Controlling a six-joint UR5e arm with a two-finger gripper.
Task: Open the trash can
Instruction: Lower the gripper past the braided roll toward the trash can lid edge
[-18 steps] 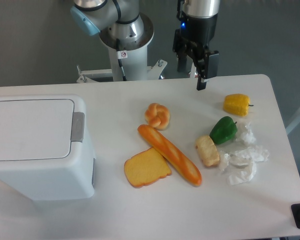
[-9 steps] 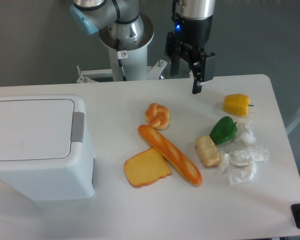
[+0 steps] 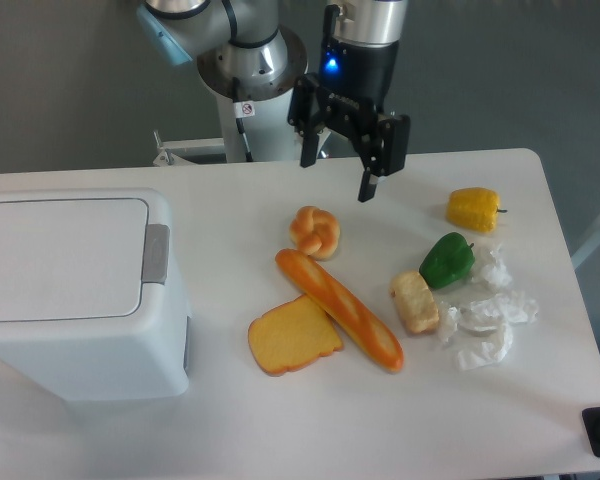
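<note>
The trash can is a large white boxy bin at the table's left side. Its flat lid lies shut, with a small grey latch tab on the right edge. My gripper hangs over the back middle of the table, well to the right of the bin and above the knotted bun. Its two dark fingers stand wide apart with nothing between them.
Food lies right of the bin: a baguette, a toast slice, a green pepper, a yellow pepper, a pale bread piece and crumpled white paper. The robot base stands behind the table.
The gripper has moved left along the back of the table, toward the bin side, and turned so both spread fingers show. The trash can lid has not moved.
</note>
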